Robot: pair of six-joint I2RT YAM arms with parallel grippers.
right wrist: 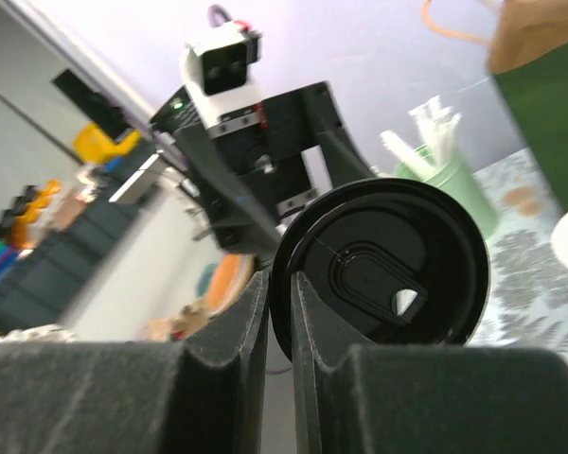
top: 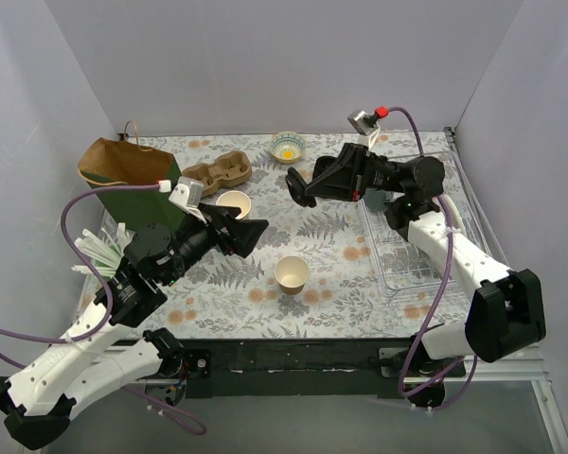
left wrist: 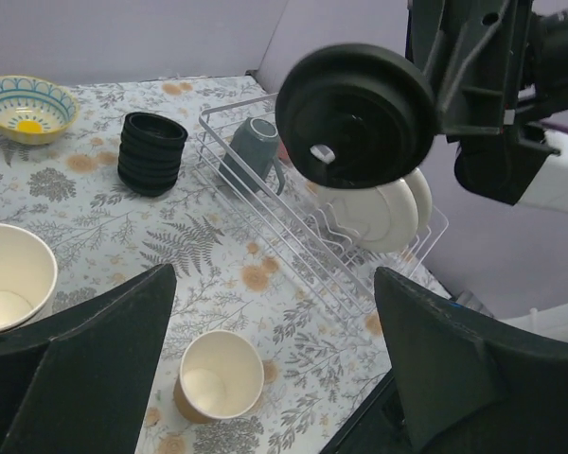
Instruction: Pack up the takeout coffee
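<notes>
A lidless brown paper cup [top: 292, 274], cream-white inside, stands upright on the floral tablecloth; in the left wrist view the cup [left wrist: 218, 383] sits low between my open fingers. My left gripper [top: 254, 233] [left wrist: 275, 369] is open and empty, up and to the left of the cup. My right gripper [top: 298, 187] [right wrist: 282, 284] is shut on the rim of a round black lid [right wrist: 388, 274], held on edge in the air above the table's middle. The lid also shows in the top view [top: 294, 184] and the left wrist view [left wrist: 360, 113].
A stack of lidless cups [top: 234, 203] [left wrist: 9, 274] stands by my left gripper. Behind are a cardboard cup carrier [top: 218, 172], a brown-and-green bag [top: 123, 170] and a bowl [top: 288, 147]. Black lids [left wrist: 151, 151] are stacked near the wire dish rack [top: 407, 255]. Straws [top: 102, 248] are at left.
</notes>
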